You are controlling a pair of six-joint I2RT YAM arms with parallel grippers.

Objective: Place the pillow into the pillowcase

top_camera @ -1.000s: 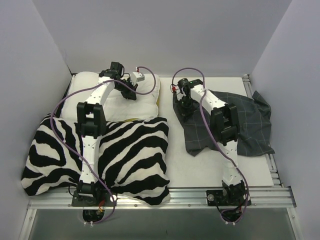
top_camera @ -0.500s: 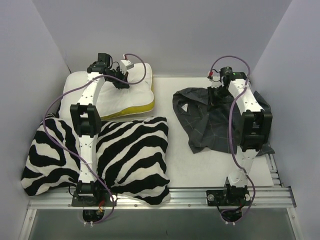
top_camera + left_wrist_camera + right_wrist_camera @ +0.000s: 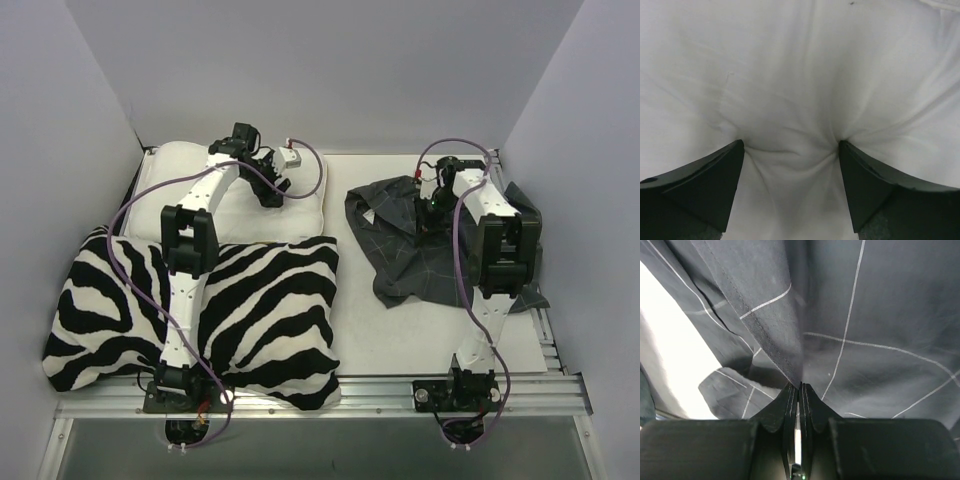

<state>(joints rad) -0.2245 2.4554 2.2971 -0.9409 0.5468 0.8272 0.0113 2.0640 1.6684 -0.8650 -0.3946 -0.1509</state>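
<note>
There is one pillow (image 3: 170, 178), one pillowcase (image 3: 400, 255) and one zebra-striped cushion (image 3: 270, 310) on the white bench (image 3: 400, 345), with two arms reaching over them, each trailing a purple cable (image 3: 130, 215).

The pillow lies flat at the far left of the bench, close to the left wall. Its near edge is tucked behind the far edge of the cushion, which fills the near left and hides that edge. The left arm (image 3: 185, 290) stretches over the cushion, and the left hand (image 3: 275, 188) is down on the right part of the pillow. In the wrist view its two fingers (image 3: 710, 185) stand wide apart with their tips pressed into the white cover. The cloth puckers at each tip and wrinkles between them, but nothing is pinched.

The pillowcase lies crumpled on the right half of the bench, well apart from the pillow, with a strip of bare bench between them. Its right edge reaches the bench edge by the right wall. The right arm (image 3: 495, 250) crosses above it and hides part of the cloth. The right hand (image 3: 432, 208) sits over the far part of the case. Its fingers are pressed together, and a fold of the dark checked cloth is nipped at their tips, rising from them in a ridge.
</note>
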